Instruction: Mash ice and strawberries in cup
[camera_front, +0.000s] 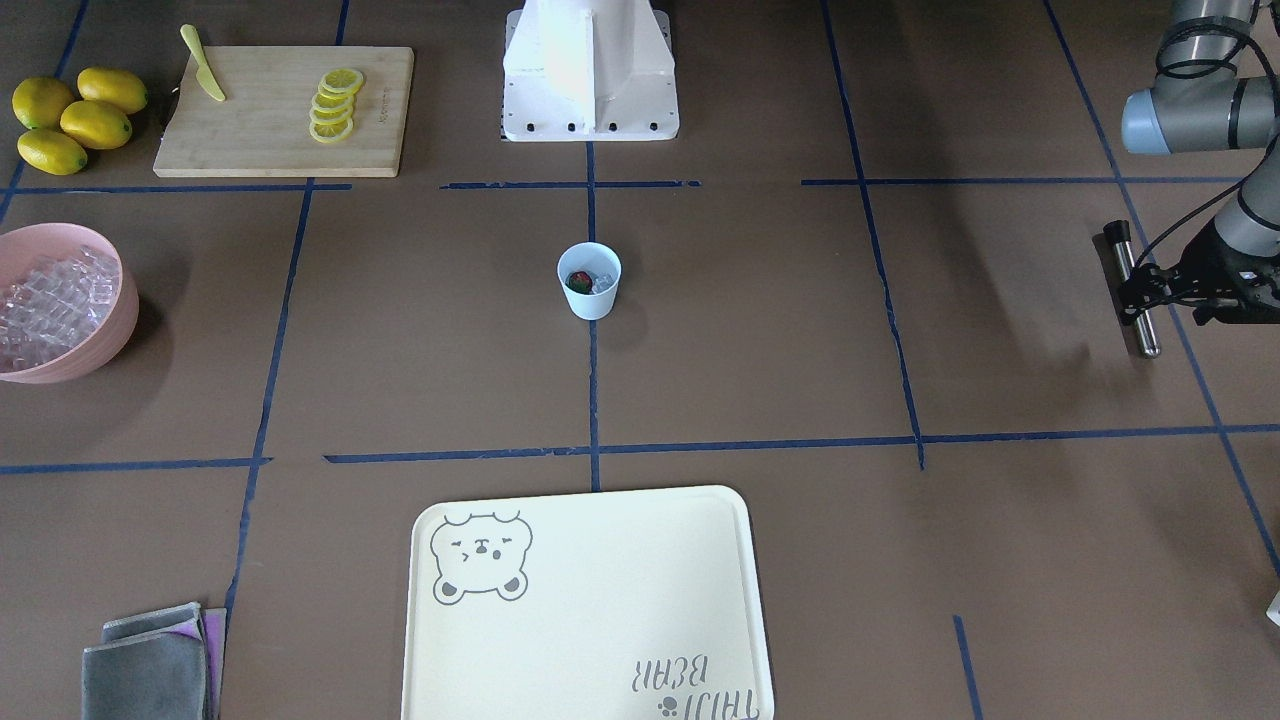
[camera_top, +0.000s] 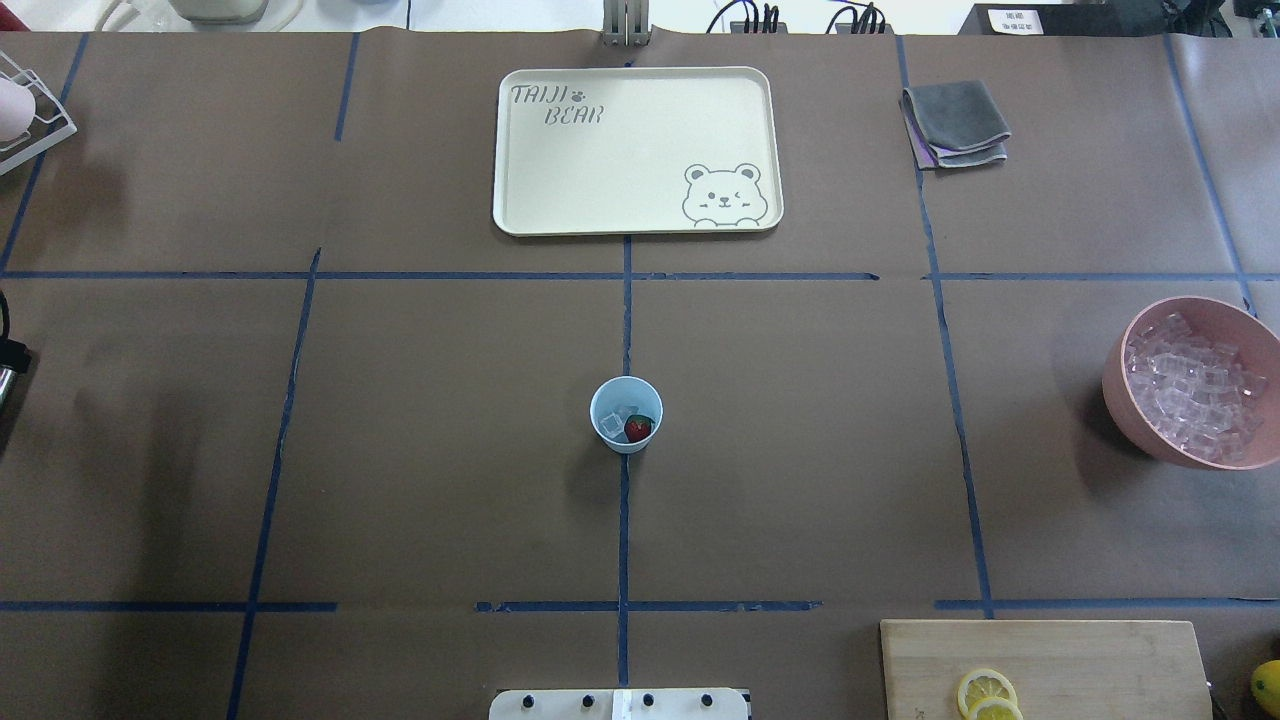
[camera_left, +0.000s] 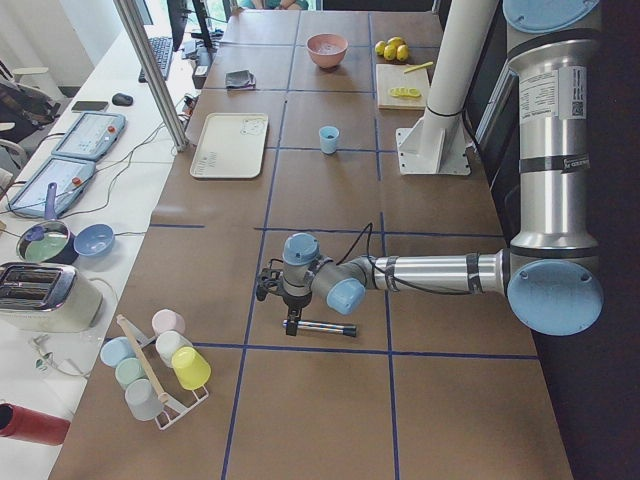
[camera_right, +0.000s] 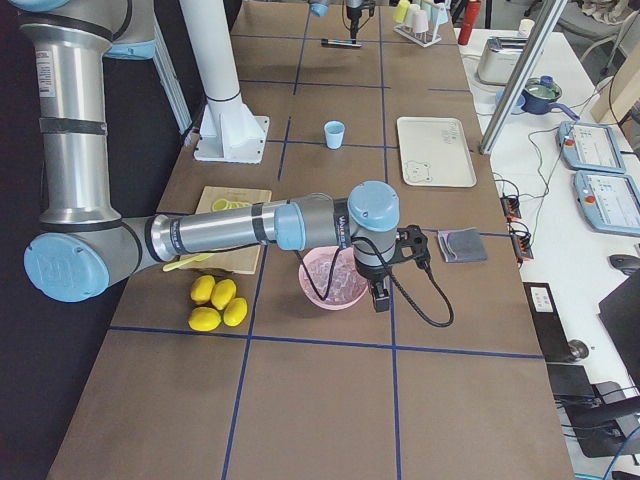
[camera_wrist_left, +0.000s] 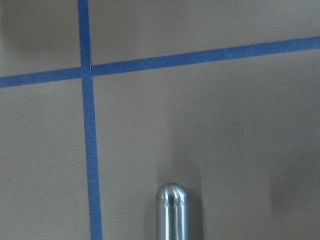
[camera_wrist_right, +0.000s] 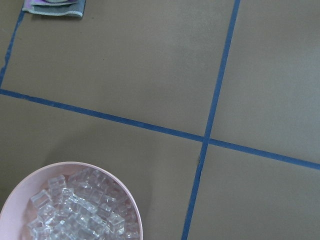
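Cup (camera_front: 590, 300) sits dead centre on the surface, upright, with neither arm near it. Inside are a few cubes of ice (camera_top: 612, 422) and one strawberry (camera_top: 638, 428), side by side at the bottom.

Way out at the end, the left arm (camera_front: 1250, 212) has the left jaws down at a black-capped metal rod (camera_front: 1147, 335), the likely masher. They sit about its middle, but I cannot tell whether they clamp it or merely straddle it. The right arm (camera_right: 230, 228) hangs over the rim of the pink bowl (camera_top: 1120, 390) of cubes. Whether the right jaws are wide or narrow, I cannot tell from here.

Now, the handling. That cup looks like thin plastic, light and tapered to a small base, so I'd expect it to skate or tip under a push. The best hold looks like the outer wall at about mid-height, squeezed gently, since thin plastic will flex. The ice is hard and slick and will likely squirt aside. The strawberry is soft and should give first. The rod is smooth and stiff, probably slippery. It wants a firm grip toward the capped end, then a press straight down the middle.
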